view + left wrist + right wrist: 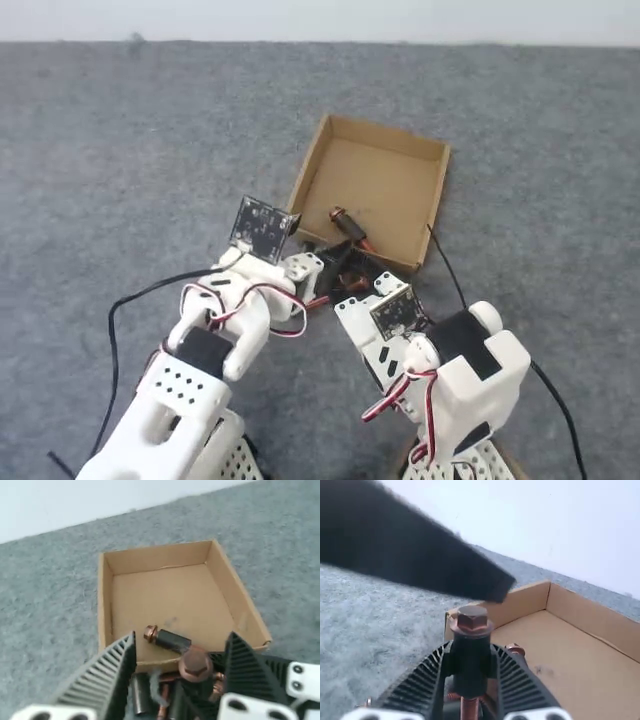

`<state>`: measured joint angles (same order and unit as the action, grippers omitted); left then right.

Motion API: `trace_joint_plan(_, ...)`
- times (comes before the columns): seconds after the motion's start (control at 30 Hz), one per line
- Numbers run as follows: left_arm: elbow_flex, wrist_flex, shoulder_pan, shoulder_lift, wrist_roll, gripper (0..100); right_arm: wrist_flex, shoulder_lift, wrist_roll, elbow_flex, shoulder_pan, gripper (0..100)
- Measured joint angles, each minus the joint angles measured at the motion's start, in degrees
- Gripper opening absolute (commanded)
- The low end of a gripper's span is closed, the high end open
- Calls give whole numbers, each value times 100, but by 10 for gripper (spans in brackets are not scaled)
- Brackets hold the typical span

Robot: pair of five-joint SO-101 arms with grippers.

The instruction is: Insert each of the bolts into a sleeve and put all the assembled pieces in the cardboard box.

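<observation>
The right gripper (470, 652) pinches an upright black cylindrical sleeve (470, 675) carrying a copper hex-head bolt (471, 619). The left gripper (180, 660) hangs spread just beside it, near the brown cardboard box (160, 555).

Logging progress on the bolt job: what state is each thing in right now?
cardboard box: open-topped, holding one assembled piece.
assembled piece: lying on its side on the box floor.
bolt: seated in the sleeve, head up.
sleeve: upright, clamped in the right gripper.
right gripper: shut on the sleeve.
left gripper: open, straddling the bolt's head.
</observation>
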<state>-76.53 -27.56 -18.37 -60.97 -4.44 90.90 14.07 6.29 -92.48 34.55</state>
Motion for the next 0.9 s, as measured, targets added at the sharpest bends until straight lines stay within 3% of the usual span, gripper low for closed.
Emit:
trace_joint_plan(0.37,-123,-141,1169,-1864,0,15,0,0,0,0,-229,6)
trace_joint_plan(0.57,-800,-141,1952,-2629,0,11,0,0,0,0,-316,6)
trace_joint_plan(0.9,-1916,-536,3156,-2725,-114,11,-352,-598,44,-88,-492,6)
